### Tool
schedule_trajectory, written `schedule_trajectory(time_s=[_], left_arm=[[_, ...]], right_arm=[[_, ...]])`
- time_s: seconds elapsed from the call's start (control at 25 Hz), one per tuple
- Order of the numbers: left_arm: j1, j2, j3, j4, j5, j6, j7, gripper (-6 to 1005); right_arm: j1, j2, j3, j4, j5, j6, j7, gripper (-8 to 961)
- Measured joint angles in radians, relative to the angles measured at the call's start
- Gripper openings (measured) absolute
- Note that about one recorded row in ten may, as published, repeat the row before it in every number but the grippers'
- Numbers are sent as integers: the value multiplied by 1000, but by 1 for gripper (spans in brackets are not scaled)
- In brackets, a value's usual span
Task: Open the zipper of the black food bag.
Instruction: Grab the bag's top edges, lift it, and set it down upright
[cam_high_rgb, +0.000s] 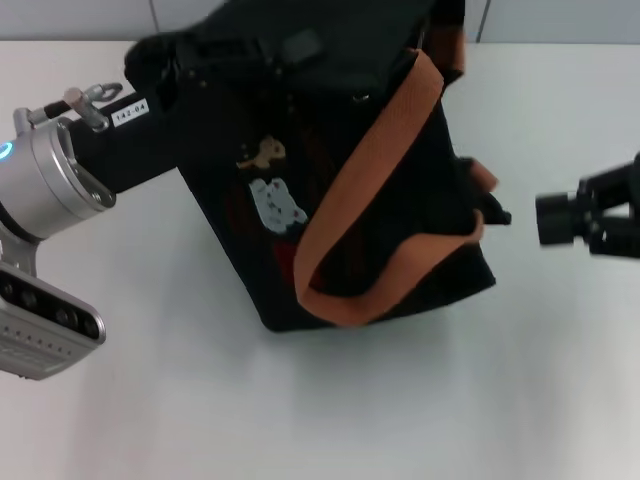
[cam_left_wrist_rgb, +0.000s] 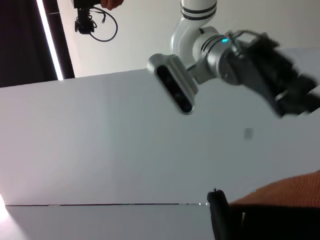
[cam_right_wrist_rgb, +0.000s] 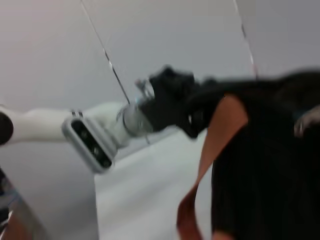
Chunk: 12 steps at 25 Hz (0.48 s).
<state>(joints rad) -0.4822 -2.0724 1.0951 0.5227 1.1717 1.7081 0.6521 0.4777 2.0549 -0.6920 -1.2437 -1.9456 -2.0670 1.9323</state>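
At the black food bag (cam_high_rgb: 340, 180) above the table, my left gripper (cam_high_rgb: 165, 65) holds it up by its upper left part, grip hidden; right gripper (cam_high_rgb: 550, 220) waits beside it, fingers unreadable; soft fabric sags, so I'd pinch the unseen zipper pull.

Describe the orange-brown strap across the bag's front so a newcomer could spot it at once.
Above the white table the black food bag hangs tilted, with the left gripper at its upper left corner. The orange-brown strap loops diagonally down its side. It is the only bright band, unlike the small bear patches.
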Motion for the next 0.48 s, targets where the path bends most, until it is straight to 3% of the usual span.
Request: schedule_trajectory(time_s=[0.2, 0.48], left_arm=[[-5, -4, 4, 2, 0, -11, 50, 103], [11, -8, 51, -26, -3, -20, 140, 103]], right_arm=[[21, 17, -19, 6, -88, 44, 21, 174], [0, 24, 23, 72, 42, 182, 52, 171]])
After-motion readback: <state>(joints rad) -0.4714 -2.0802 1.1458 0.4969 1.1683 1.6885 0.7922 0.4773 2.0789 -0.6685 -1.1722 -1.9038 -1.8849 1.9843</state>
